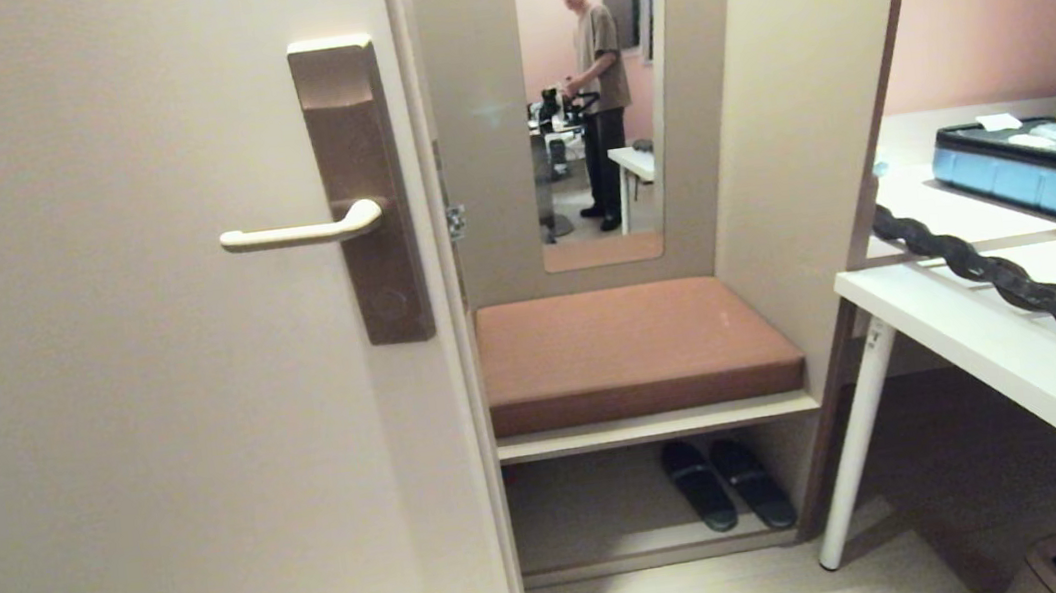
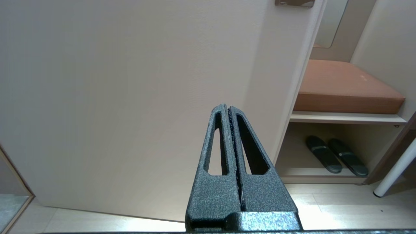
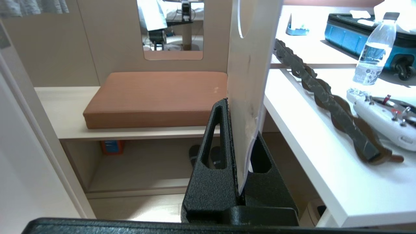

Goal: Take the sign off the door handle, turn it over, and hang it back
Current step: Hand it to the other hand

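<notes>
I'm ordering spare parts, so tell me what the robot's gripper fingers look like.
Both grippers, left and right, have dark grey-black fingers with a rough, speckled texture. Each finger tapers to a narrow tip and has a long triangular cutout. No cables or markings show.

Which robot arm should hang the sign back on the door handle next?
The right one. Its tool is shut on the sign, so the sign is ready to carry. The left tool is shut on nothing, low before the door. The door handle is bare.
</notes>
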Robot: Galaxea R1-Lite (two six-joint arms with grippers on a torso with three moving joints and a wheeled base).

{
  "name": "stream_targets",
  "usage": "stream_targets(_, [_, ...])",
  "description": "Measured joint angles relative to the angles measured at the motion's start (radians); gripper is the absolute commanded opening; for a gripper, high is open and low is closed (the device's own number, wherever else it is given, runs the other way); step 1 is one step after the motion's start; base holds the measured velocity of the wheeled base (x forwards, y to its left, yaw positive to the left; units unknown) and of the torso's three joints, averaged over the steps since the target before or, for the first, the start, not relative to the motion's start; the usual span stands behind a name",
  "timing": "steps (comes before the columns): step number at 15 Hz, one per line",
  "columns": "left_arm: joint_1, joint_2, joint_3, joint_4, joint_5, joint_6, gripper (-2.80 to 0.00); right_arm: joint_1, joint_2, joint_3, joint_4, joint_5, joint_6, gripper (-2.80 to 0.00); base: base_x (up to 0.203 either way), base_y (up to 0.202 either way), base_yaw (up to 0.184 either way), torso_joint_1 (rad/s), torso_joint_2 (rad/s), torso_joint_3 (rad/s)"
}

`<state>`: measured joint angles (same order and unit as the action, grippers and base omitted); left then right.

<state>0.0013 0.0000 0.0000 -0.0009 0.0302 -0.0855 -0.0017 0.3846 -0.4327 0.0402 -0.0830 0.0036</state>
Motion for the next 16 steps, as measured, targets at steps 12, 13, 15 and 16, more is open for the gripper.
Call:
stream_targets(12, [0.0,0.02,-0.067,-0.004,-0.055,0.097,-2.8,-0.002,0.327,-0.083,-0.12,0.006,0.056,-2.8,0.0,0.0,0.0,0.0,0.0,0.0])
stream_targets(13, [0.0,0.04,-0.091,-0.002,-0.059,0.099,-2.8,-0.002,0.364,-0.083,-0.163,0.008,0.067,-2.8,0.0,0.0,0.0,0.0,0.0,0.0])
stream_targets(15, [-0.003,0.104,-0.144,-0.003,-0.084,0.101,-2.8,-0.003,0.423,-0.092,-0.209,0.021,0.074,-2.8,0.0,0.0,0.0,0.0,0.0,0.0])
stream_targets(16, [-0.011,0.149,-0.175,-0.004,-0.103,0.1,-2.8,-0.003,0.441,-0.094,-0.21,0.041,0.074,-2.8,0.0,0.0,0.0,0.0,0.0,0.0])
